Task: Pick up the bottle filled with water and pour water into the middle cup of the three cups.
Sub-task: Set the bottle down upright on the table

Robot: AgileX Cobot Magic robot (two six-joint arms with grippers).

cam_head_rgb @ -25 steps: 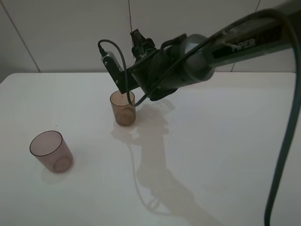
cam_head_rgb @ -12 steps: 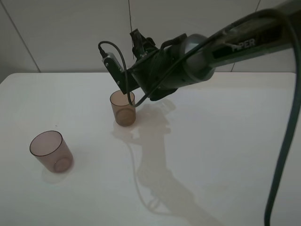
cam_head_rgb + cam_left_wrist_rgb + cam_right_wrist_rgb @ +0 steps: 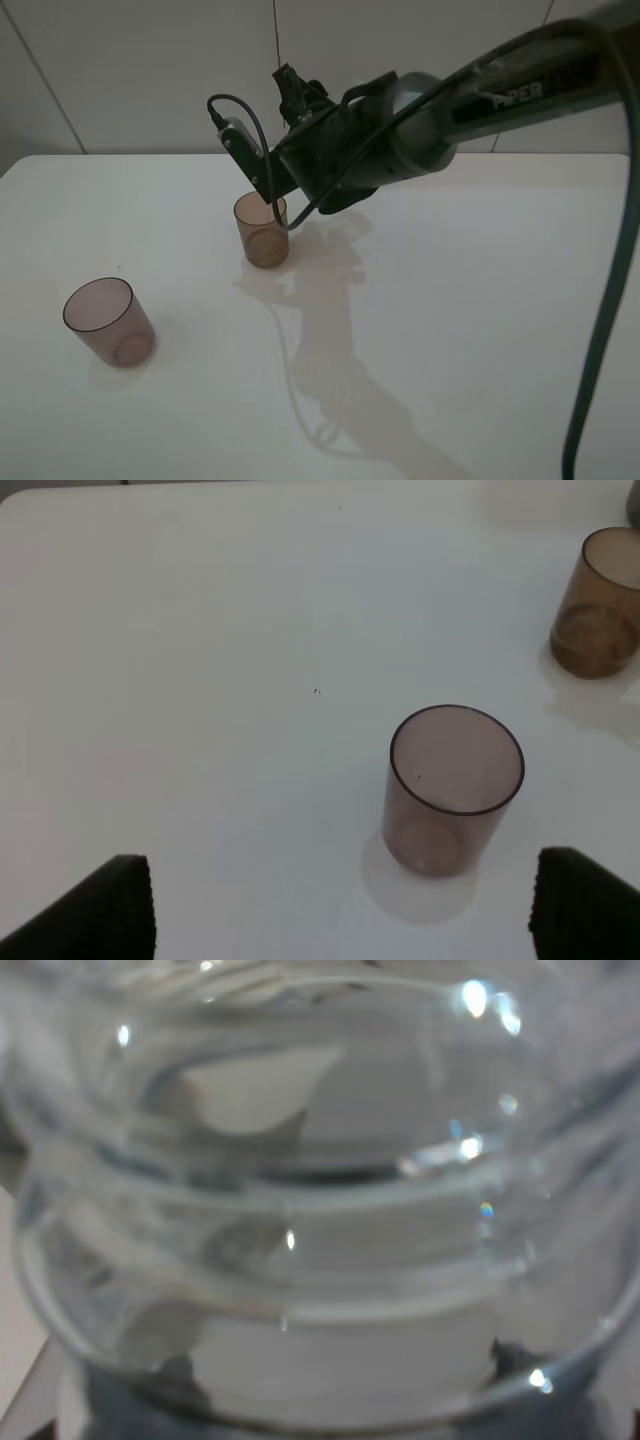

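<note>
Apparently the right tool [image 3: 292, 92] is clamped on the bottle [image 3: 320, 1210], which fills its wrist view and seems poised just above the middle cup [image 3: 262, 230]. A hasty tilt, or a neck off the rim, would spill water across the counter [image 3: 450, 330]. The left tool [image 3: 350, 910] hangs with jaws apart.

— Room?
— Bare counter [image 3: 480, 330] right of the amber cup [image 3: 262, 232], and between it and the pink cup [image 3: 108, 320].
— Obstacles?
— My right arm [image 3: 400, 130] hangs over the amber cup.
</note>
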